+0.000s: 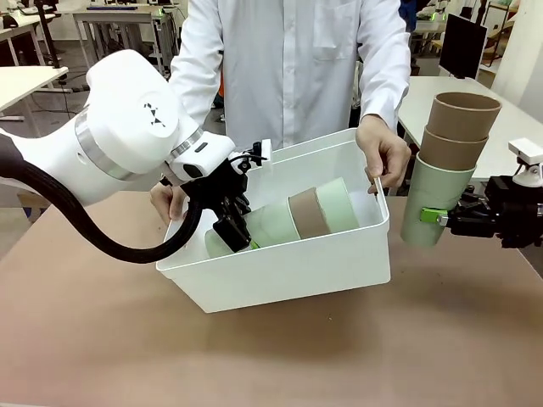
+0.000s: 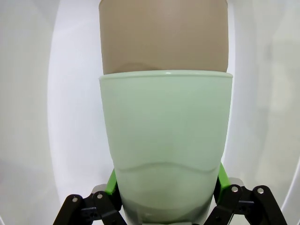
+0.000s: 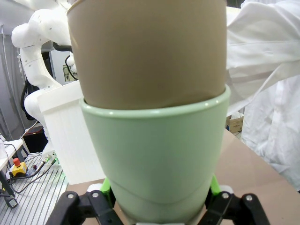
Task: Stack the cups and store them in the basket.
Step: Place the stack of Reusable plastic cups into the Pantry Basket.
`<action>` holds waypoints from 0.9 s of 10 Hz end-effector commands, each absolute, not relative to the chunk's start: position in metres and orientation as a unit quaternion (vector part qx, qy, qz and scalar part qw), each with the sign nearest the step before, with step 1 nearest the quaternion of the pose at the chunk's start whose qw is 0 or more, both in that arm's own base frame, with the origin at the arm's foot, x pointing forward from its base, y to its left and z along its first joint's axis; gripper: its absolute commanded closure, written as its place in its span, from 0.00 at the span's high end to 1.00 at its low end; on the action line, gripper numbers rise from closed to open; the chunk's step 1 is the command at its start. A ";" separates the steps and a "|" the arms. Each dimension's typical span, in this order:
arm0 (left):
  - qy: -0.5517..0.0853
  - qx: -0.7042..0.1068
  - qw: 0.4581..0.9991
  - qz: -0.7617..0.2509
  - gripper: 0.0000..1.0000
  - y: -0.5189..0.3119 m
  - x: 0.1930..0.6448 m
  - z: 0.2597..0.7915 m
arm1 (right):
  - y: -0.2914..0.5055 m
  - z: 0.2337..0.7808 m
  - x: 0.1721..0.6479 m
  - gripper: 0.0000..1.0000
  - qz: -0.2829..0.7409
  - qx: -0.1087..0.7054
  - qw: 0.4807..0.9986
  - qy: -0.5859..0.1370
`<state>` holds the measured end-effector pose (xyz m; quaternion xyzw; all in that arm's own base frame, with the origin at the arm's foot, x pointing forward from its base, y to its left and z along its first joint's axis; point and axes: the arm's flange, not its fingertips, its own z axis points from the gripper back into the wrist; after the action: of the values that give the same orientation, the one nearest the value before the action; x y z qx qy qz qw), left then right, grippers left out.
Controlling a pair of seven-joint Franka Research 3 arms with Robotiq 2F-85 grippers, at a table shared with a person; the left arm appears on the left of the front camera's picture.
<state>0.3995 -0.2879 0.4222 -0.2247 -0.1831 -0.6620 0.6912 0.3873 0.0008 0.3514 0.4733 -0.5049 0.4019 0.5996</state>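
While person [image 1: 288, 68] is steadying basket [image 1: 339, 254], left fingers [image 2: 112, 185] are clasping three-cup stack [image 1: 310, 212] inside it; right fingers [image 1: 431, 216] are clasping second stack [image 1: 450, 153] at basket's 3 o'clock, unstored.

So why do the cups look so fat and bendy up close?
Left wrist view: the close wide-angle lens bulges the pale mint green tumbler in the left gripper and bends the white plastic basket walls. Right wrist view: the same bulge on the green-and-tan cup stack in the right gripper. Front view: edges look straight and sharp.
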 end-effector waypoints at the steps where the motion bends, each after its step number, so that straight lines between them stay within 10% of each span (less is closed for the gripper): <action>1: -0.200 -0.221 0.698 -0.651 0.86 -0.293 0.396 0.418 | 0.002 0.356 0.388 0.86 0.403 0.473 0.598 -0.506; 8: -0.219 -0.220 0.696 -0.648 0.86 -0.295 0.401 0.404 | 0.002 0.356 0.388 0.86 0.403 0.473 0.598 -0.506; 9: -0.215 -0.223 0.687 -0.657 1.00 -0.294 0.401 0.404 | 0.002 0.356 0.388 0.86 0.403 0.473 0.598 -0.506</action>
<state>0.4037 -0.2935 0.4037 -0.2160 -0.1989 -0.6499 0.7011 0.3873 0.0008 0.3514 0.4733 -0.5049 0.4019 0.5996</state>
